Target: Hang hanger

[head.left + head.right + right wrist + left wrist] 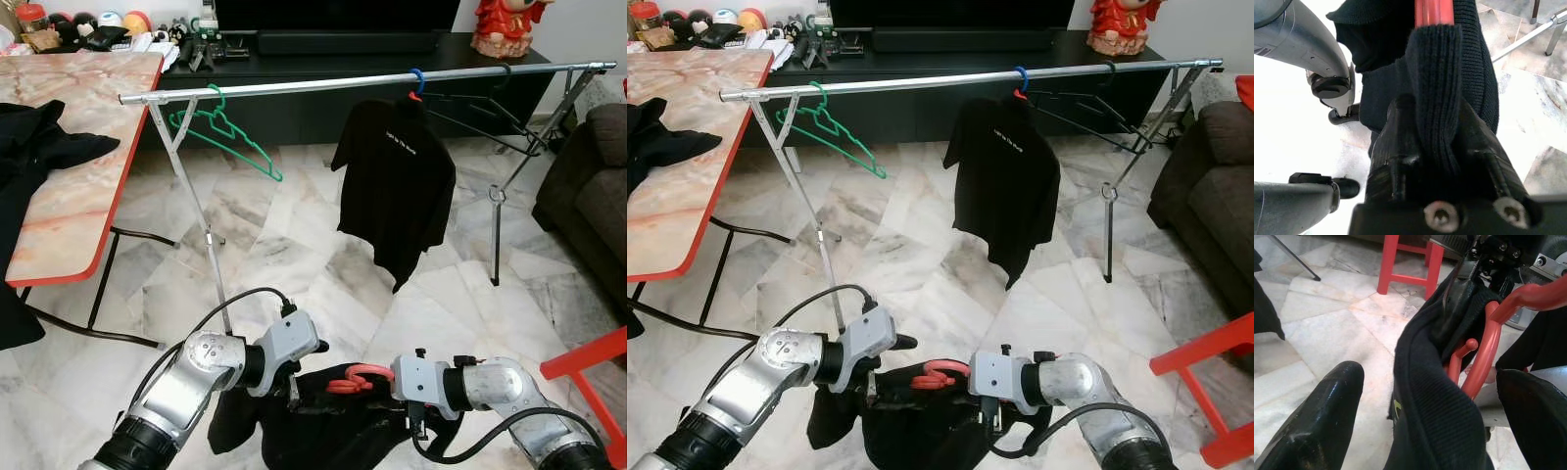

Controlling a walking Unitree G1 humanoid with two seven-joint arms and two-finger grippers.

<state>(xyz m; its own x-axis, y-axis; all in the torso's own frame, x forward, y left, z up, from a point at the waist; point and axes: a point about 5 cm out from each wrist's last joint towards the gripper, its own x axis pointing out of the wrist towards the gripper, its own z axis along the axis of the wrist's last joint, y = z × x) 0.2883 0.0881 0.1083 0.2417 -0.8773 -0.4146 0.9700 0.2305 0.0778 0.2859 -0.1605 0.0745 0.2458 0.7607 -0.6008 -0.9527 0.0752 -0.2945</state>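
Observation:
A coral-red hanger point(355, 376) with a black garment point(323, 423) on it is held low in front of me, above the floor. My right gripper point(1436, 128) is shut on the garment's ribbed collar, where it wraps the hanger's red neck point(1434, 12). My left gripper point(1430, 421) is open, its fingers point(1327, 426) spread either side of the garment's collar, with floor visible between one finger and the cloth. The metal clothes rail point(323, 85) runs across the room further ahead, above both grippers.
On the rail hang a green hanger point(220, 132), a black T-shirt point(392, 186) and dark empty hangers point(480, 108). A marble-topped table point(78, 196) with dark clothes stands left. A sofa point(598, 186) and red stool point(588, 362) are right. A black TV cabinet point(323, 59) is behind.

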